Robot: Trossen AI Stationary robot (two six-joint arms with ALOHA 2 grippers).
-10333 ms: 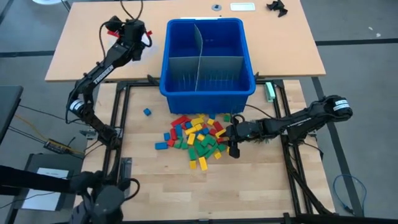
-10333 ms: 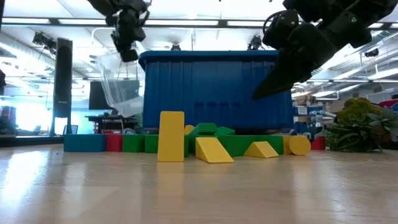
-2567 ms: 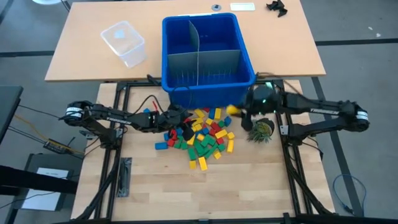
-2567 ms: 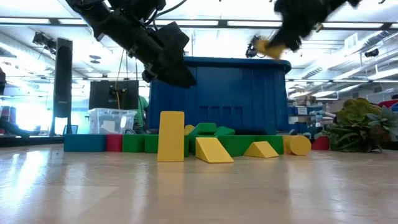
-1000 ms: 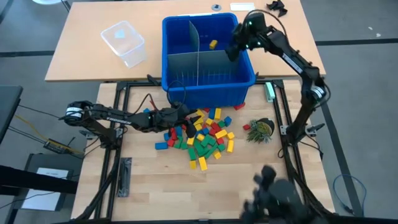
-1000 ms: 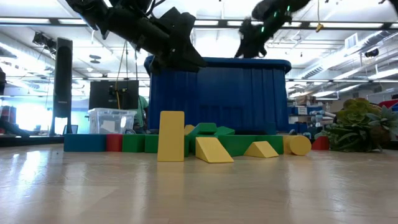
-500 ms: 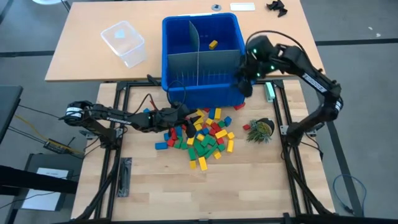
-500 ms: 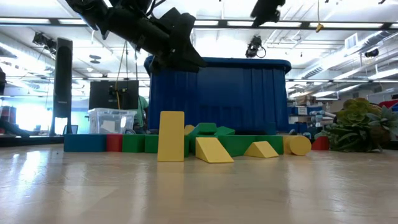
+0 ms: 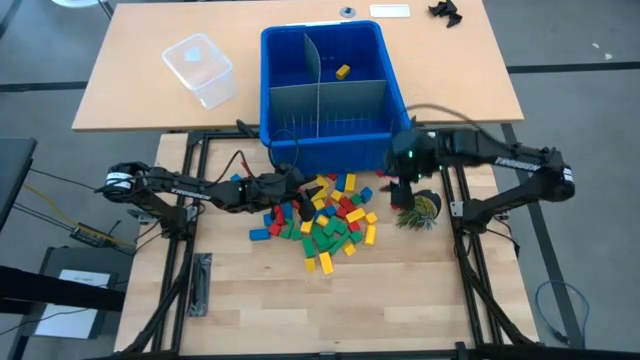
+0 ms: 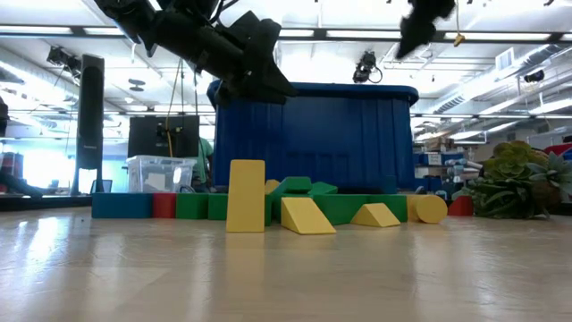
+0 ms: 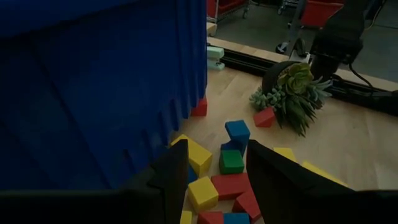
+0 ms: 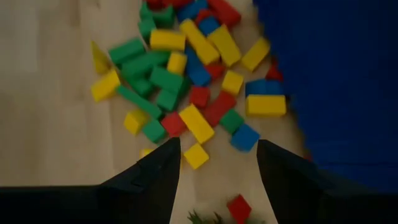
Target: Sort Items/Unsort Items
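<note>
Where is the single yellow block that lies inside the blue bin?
In the high view, the yellow block lies in the blue bin, in its far right compartment, just right of the grey divider.

Your pale wooden bench carries the pile of toy blocks near its middle, with a small artificial plant just beside it. The blue bin sits behind the pile, and a clear tub farther back.

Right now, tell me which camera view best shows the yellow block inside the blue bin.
The high view: it looks down into the blue bin, where the yellow block lies in the rear right compartment. The low view and both wrist views show only the bin's outer wall, so the block is hidden there.
</note>
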